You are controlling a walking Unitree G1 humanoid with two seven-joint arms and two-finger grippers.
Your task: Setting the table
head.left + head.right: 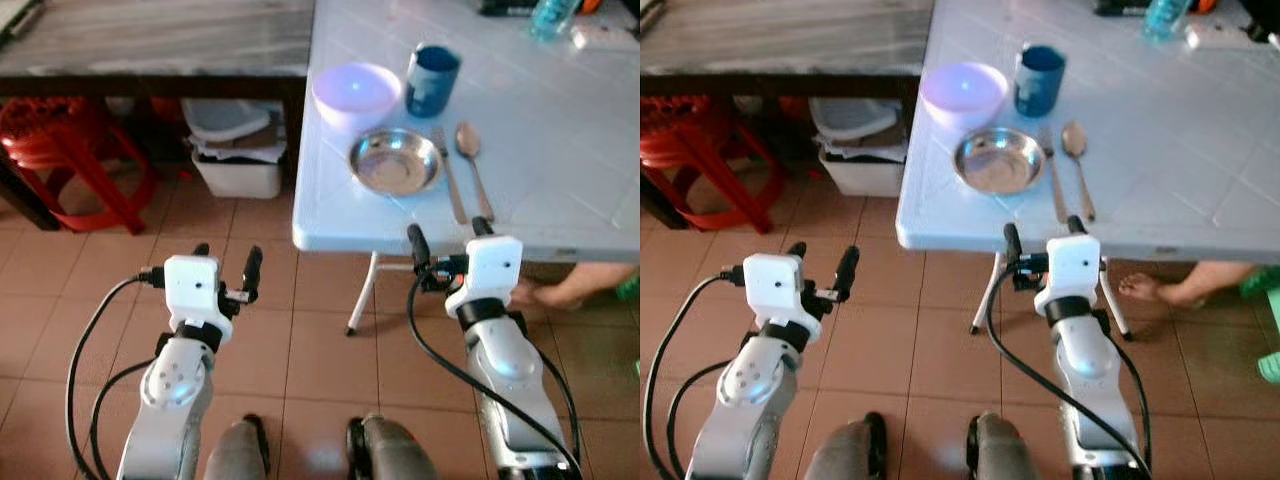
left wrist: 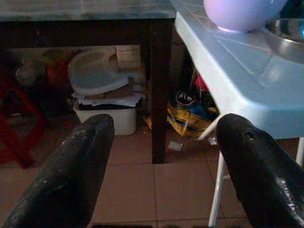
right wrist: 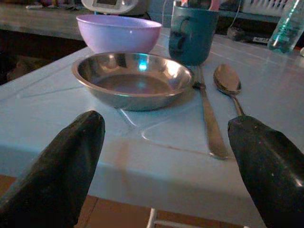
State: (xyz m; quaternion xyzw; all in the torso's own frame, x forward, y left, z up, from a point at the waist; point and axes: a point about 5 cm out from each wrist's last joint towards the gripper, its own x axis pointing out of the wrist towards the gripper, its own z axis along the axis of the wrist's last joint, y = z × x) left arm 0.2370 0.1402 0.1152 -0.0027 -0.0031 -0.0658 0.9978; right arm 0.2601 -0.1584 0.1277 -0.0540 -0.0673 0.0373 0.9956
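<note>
While our right gripper hangs with fingers spread and empty at the near edge of the white table, the setting lies just ahead of it. We see the fork and spoon side by side, handles pointing back toward that gripper. Left of them sits the steel dish, empty, with an empty lilac bowl and blue mug behind. Our left gripper, also apart, hovers over floor, farther away.
</note>
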